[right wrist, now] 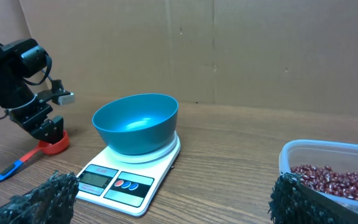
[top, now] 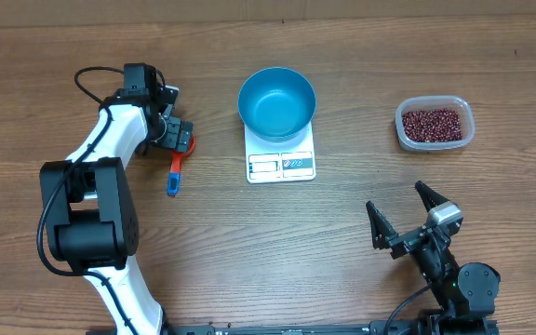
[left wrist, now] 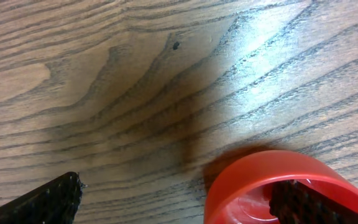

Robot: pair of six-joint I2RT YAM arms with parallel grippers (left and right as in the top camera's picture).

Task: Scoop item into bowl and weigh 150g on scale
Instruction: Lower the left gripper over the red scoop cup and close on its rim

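Brown wood-grain table (top: 249, 270) under everything, streaked with dark wavy lines, glossy in patches of reflected light. Behind the scale (top: 281, 165), from the right wrist view, plain tan cardboard wall (right wrist: 260, 50) with a vertical seam. Well left of the scale, white-and-black left arm (top: 110, 158), bent over toward the tabletop. At its end the left gripper (top: 182, 140), lowered just left of the scale with fingers (left wrist: 309, 202) spread wide: one black ridged tip inside the red cup of the scoop (top: 176, 172), the other out over bare wood, pinching nothing. Contact with the cup: cannot tell. In front of the scale and to its right, the right gripper (top: 404, 212), likewise splayed fully apart, holding nothing, facing the scale. On top of the scale, bright blue bowl (top: 277, 102), upright, wider than the platform beneath. White scale itself flat on the wood, display window and red and blue buttons along its near edge, clear of the bowl. Well right of the scale, clear rounded tub (top: 400, 126), apart from both grippers. Just left of the scale, orange-red scoop, blue handle tip toward the near side, cup end beneath the left gripper. Inside the tub, well right of the scale, small dark maroon beans (top: 431, 123) in a loose layer.
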